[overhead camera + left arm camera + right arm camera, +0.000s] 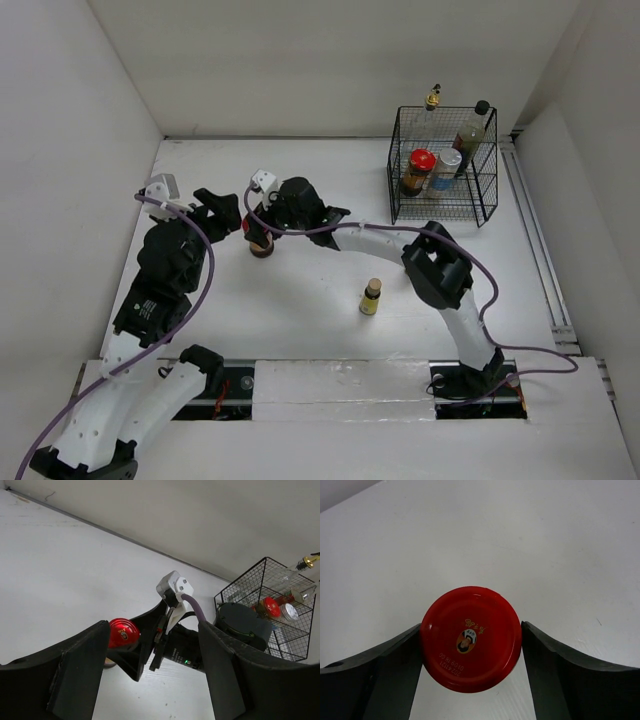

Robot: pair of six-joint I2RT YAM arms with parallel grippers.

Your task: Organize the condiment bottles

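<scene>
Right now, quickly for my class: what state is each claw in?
Left claw: open, holding nothing.
Right claw: closed on the red-lidded jar.

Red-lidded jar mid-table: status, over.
Right gripper closed on red-lidded jar, upright on table. Left gripper open, apart from it. Small yellow bottle stands aside, not between jar and wire basket.

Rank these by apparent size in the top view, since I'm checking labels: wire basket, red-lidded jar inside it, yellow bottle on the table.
1. wire basket
2. red-lidded jar
3. yellow bottle, close to the jar, so unsure.
</scene>
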